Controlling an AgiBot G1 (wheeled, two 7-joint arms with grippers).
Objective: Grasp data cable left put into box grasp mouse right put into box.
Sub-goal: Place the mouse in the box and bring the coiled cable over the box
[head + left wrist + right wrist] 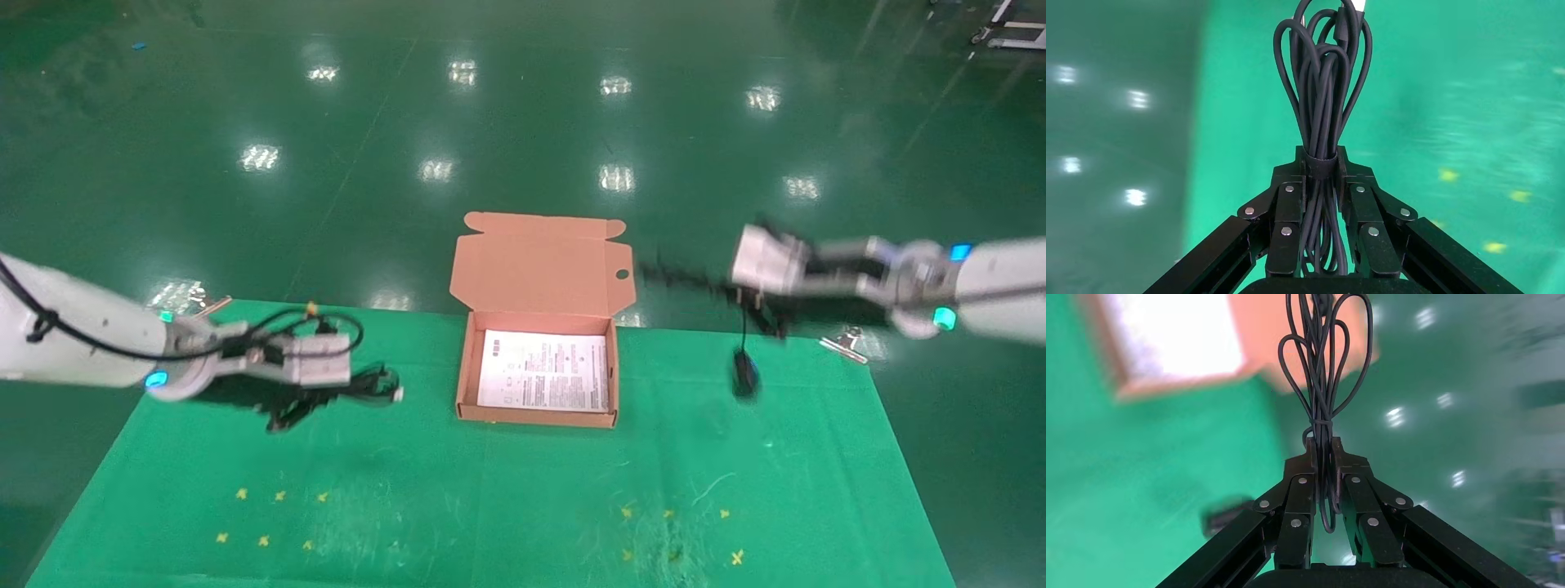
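My left gripper [355, 384] is shut on the data cable [380, 382], a black bundled coil with its plug end toward the box, and holds it well above the green table left of the box. In the left wrist view the jaws [1321, 165] clamp the coil [1321, 92] at its strap. My right gripper [695, 282] is shut on the mouse's bundled cord [1321, 367], right of the box and above the table's far edge. The black mouse [744, 371] hangs below on its cord; it also shows in the right wrist view [1226, 516]. The open cardboard box [466, 367] holds a white printed sheet.
The box lid [539, 265] stands open toward the far side. A metal clip [846, 343] lies at the table's far right edge, and another clip [204, 306] at the far left. Yellow marks [278, 518] dot the near part of the green cloth.
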